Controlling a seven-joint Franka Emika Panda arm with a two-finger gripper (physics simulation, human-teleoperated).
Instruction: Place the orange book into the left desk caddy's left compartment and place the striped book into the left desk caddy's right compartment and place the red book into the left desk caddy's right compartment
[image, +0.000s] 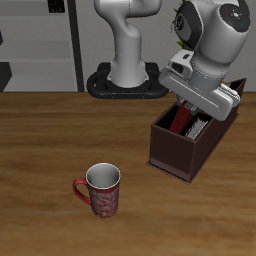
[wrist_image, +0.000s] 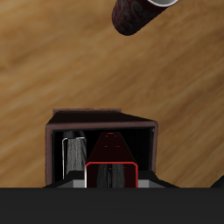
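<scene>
My end effector (image: 190, 108) hangs low over the left desk caddy (image: 172, 152), a dark brown, boxy organizer with flat matte walls and a black interior, standing on the wood-grain counter (image: 60, 130) toward its back edge. In my wrist view the red book (wrist_image: 112, 166) sits upright between my fingers: a thin dark red cover outlines a black, finely lined page block, and its top edge lies right under my palm, inside the caddy's right compartment (wrist_image: 140, 149), the wide, level-walled section. My fingers seem closed against the book's faces, but their tips are hidden by my own body, so I cannot tell for certain whether they grip it or have let go. Just beside the red book, in the same black-walled section, stands the striped book (wrist_image: 73, 150), a slim grey slab with fine pale and dark lines along its edge. From the exterior view a strip of red cover and pale striping shows above the caddy's rim under my wrist. The orange book is hidden from both views. Nearer the counter's front edge, well apart from the caddy, stands a mug (image: 100, 190) with a mottled dark red glaze, a pale grey inside and a looped handle.
</scene>
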